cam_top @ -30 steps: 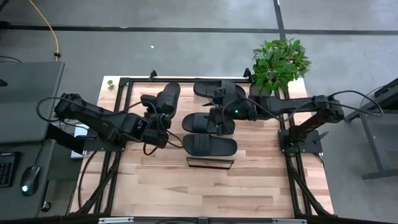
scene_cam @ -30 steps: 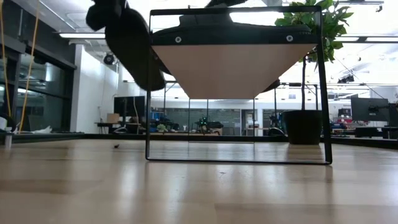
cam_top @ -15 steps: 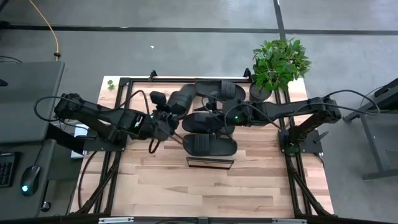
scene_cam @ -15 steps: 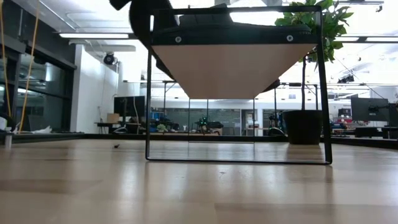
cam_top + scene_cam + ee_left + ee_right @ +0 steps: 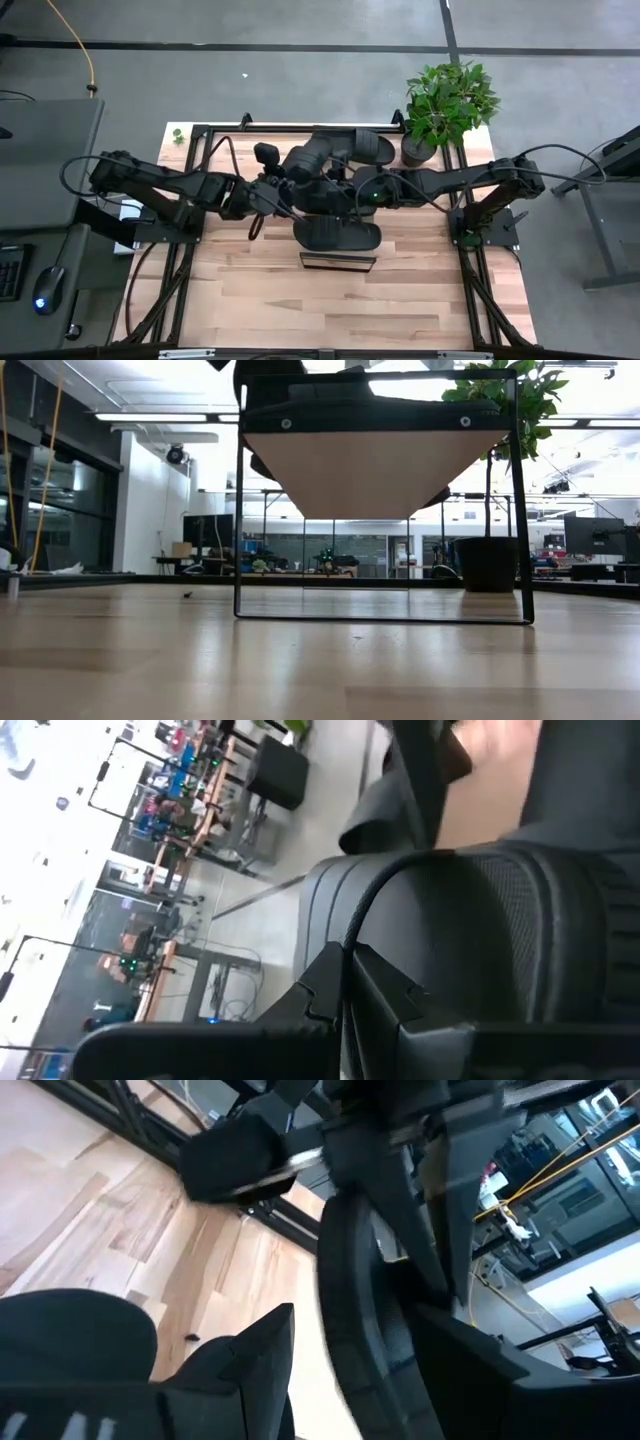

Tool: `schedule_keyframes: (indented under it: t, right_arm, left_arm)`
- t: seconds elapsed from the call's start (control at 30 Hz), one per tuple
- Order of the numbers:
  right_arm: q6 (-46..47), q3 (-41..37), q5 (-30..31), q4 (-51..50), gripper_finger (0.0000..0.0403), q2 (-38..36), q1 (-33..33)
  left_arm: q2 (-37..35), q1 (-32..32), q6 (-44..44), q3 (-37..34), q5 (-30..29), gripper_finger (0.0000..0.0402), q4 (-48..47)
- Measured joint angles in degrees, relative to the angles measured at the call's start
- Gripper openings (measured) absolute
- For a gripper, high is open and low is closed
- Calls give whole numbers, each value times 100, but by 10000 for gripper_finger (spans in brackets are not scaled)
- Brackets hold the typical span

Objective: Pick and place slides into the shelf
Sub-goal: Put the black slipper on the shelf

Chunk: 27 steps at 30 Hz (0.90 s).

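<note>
Four black slides in play, all matte, wide strap over an oval foam sole. Left gripper [image 5: 283, 180] is clamped tight on one slide [image 5: 308, 158], carrying it tilted in the air over the mid-table cluster; in the left wrist view that slide's [image 5: 480, 930] textured strap fills the shot right past the fingers. Right gripper [image 5: 345, 193] sits at the centre w/ fingers apart, over the middle slide [image 5: 318, 196]; can't tell from the pics if it's actually gripping it. Far slide [image 5: 368, 145] lies flat toward the back edge, partly under the carried one. Near slide [image 5: 338, 235] lies flat on top of the shelf [image 5: 338, 262], at its front edge. Shelf stands under the slides, only its front frame showing from above; low view shows the shelf [image 5: 375, 470] as a dark frame w/ a light-wood board up top and dark slide shapes above it. Table [image 5: 400, 300] front half is bare wood, roomy. Plant [image 5: 447, 100] at the back right corner, close to the right arm.
</note>
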Motion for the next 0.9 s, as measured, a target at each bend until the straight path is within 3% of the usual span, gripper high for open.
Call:
schedule_keyframes:
  t: [0.7, 0.9]
  right_arm:
    - [47, -11, -52, 261, 194, 192, -7]
    - [146, -11, -44, 381, 150, 192, -7]
  left_arm:
    - [181, 0, 915, -13, 7, 2, 970]
    - [179, 0, 966, -13, 2, 4, 981]
